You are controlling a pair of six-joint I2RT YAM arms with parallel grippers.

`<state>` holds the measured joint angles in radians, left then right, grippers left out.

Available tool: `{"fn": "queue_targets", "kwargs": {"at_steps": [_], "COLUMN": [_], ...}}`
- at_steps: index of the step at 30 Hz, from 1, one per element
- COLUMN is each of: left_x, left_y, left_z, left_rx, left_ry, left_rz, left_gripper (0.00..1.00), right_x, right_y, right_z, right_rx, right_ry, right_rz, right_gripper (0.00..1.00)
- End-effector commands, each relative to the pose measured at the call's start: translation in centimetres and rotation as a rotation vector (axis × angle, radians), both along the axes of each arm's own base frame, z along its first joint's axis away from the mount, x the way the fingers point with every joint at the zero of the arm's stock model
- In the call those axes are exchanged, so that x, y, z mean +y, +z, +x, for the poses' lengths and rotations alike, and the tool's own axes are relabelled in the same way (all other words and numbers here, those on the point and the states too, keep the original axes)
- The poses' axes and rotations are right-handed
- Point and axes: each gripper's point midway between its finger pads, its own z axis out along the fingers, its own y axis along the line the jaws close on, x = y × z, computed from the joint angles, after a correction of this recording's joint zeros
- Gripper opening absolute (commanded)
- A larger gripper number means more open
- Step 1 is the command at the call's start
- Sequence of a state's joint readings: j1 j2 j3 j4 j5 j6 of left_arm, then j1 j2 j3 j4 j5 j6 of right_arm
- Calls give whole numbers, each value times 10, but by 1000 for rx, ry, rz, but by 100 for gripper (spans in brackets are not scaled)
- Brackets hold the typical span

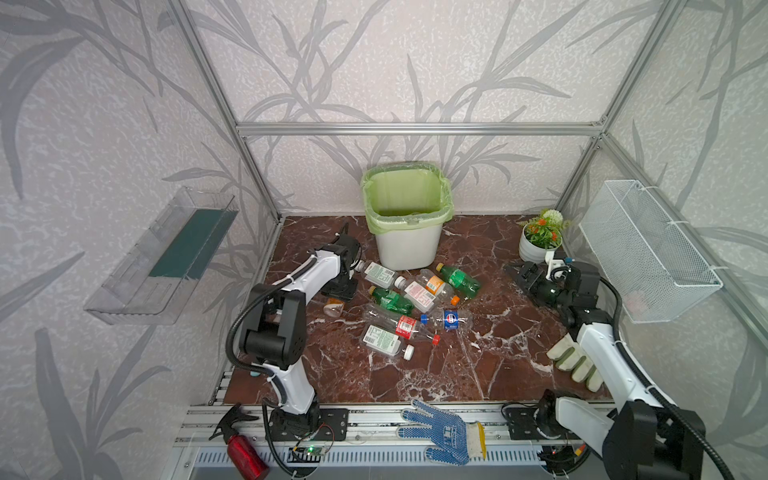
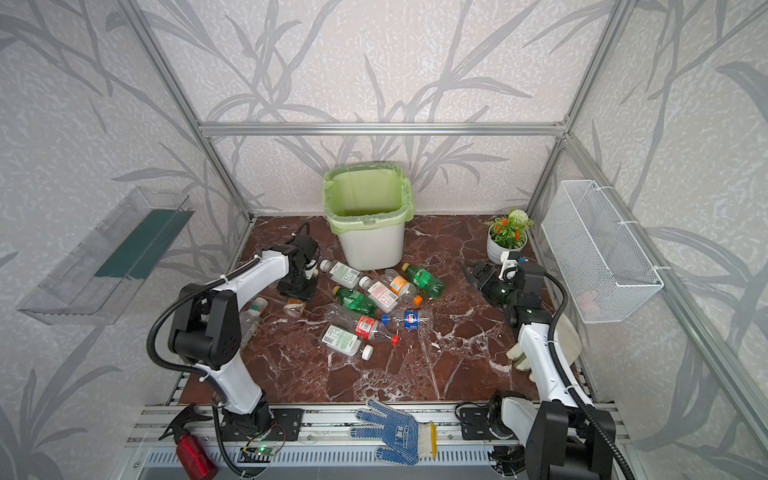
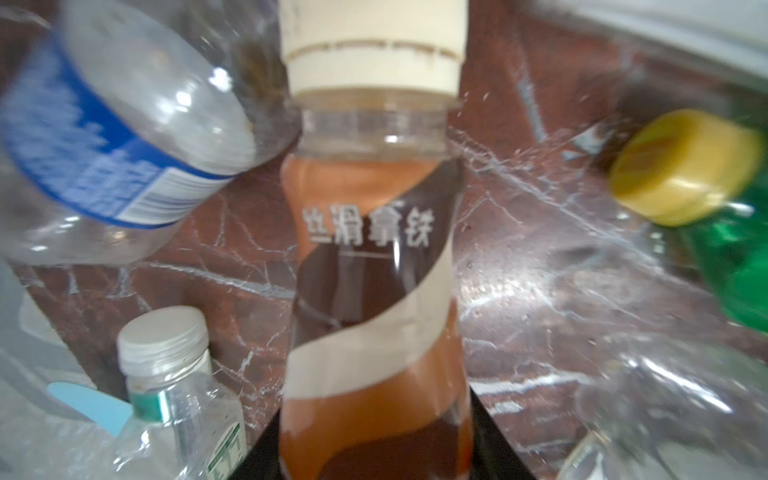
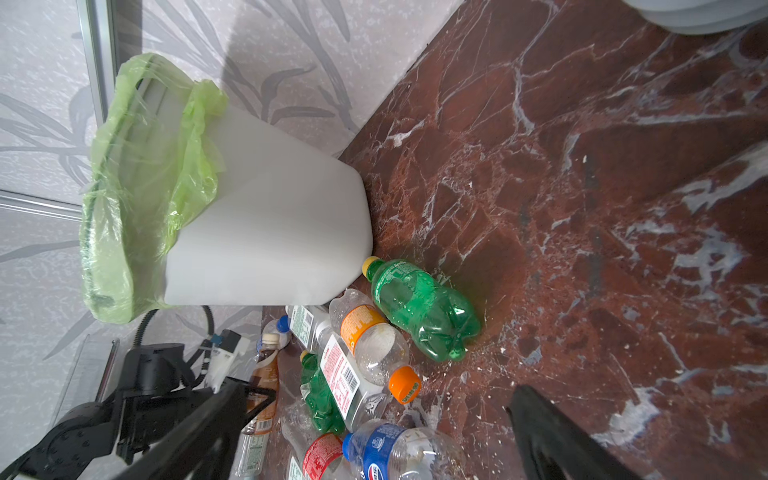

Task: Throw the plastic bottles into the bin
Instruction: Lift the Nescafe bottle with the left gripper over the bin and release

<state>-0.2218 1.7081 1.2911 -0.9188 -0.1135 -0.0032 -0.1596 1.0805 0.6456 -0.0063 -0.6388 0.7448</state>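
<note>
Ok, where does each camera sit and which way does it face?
Top views: high over the near edge, looking down and back at the bin, the bottles, left arm and right arm.
Left wrist: on the left arm, low over the table, looking along the left end effector; its fingers flank a brown-label bottle.
Right wrist: on the right arm, facing the bin's side and the bottles; both fingers of the open right end effector show.
Shared: all views show the brown-label bottle.
</note>
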Motion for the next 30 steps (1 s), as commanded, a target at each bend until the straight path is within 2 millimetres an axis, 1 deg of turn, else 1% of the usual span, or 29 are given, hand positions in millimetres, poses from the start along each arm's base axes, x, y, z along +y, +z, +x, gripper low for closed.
{"fn": "queue_targets", "kwargs": {"at_steps": [1,2,3,5,6,8,11,13,14,15,16,17,18,19,20,21,22,24,25,26,27,28,29,30], "left_x": [-7,-6,-5,1,6,15,24,23,19,13,3,-11,-27,-47,-65,-87,-104,-129,-142,-153,-157,-158,-155,-150], "left_y": [74,96,126,193,227,303,393,434,450,457,459,456,447,433,419,398,384,361,359,362,369,379,391,402], "left_z": [2,4,7,12,12,4,-13,-20,-19,-14,-2,13,31,51,67,85,99,118,122,123,121,117,111,104], "left_rx": [-189,-258,-347,-574,-685,-931,-1245,-1409,-1471,-1492,-1481,-1439,-1379,-1307,-1243,-1159,-1090,-985,-959,-949,-955,-980,-1017,-1060], "left_ry": [34,44,63,87,106,141,168,167,155,141,122,95,69,39,13,-16,-32,-45,-78,-110,-115,-121,-125,-124], "left_rz": [-85,-102,-123,-155,-170,-216,-284,-362,-409,-451,-493,-535,-566,-582,-577,-549,-528,-536,-562,-603,-627,-642,-645,-647], "left_gripper": [44,44,44,44,46,48,48,48,48,47,47,47,47,48,50,53,56,60,65,71,81,95,99,99], "right_x": [1,2,2,2,2,2,0,-3,-6,-7,-8,-8,-7,-6,-6,-5,-6,-8,-12,-16,-18,-21,-24,-27], "right_y": [4,5,7,11,12,16,20,20,20,21,23,24,27,28,29,30,30,29,29,29,28,27,26,25], "right_z": [4,5,5,6,6,5,1,-3,-4,-6,-7,-9,-10,-11,-12,-13,-14,-16,-16,-17,-18,-20,-21,-22], "right_rx": [-18,-20,-24,-32,-36,-43,-52,-54,-54,-56,-61,-62,-67,-69,-71,-76,-72,-64,-60,-57,-52,-43,-39,-36], "right_ry": [6,7,9,13,13,13,6,-4,-12,-17,-20,-20,-16,-13,-8,-4,-5,-10,-19,-27,-33,-39,-48,-56], "right_rz": [28,32,35,37,36,35,32,28,27,27,27,28,28,30,32,29,27,33,44,56,62,66,66,64], "right_gripper": [99,99,99,99,99,99,99,99,99,99,99,99,99,99,99,99,99,99,99,99,99,99,99,99]}}
